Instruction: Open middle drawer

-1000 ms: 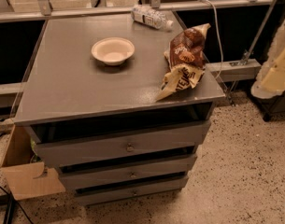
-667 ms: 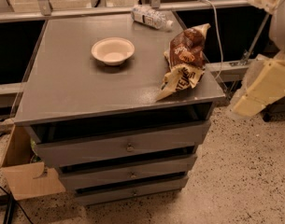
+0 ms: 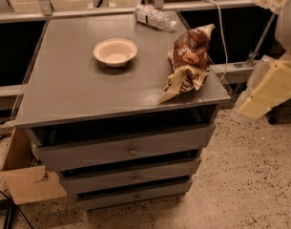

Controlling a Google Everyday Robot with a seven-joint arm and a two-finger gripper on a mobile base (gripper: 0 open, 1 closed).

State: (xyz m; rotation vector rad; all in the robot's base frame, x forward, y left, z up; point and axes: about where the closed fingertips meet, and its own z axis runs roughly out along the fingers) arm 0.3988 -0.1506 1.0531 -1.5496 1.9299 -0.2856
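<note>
Low at centre frame, middle drawer (image 3: 159,174) between taller drawer (image 3: 88,152) above and slimmest drawer (image 3: 107,200) below, well apart from gripper (image 3: 259,99) up at the right edge. Clear of the cabinet (image 3: 64,94), touching nothing seen; how far open, cannot tell. Farther up on top: snack bag (image 3: 189,61), bowl (image 3: 115,51), bottle (image 3: 153,17).

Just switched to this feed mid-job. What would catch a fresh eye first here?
The grey cabinet fills the view, its top holding a white bowl, a brown snack bag near the right front corner and a bottle lying at the back. The middle drawer sits between two others on the front, its knob centred. The cream claw hangs at the right edge, beside the cabinet and apart from it.
</note>
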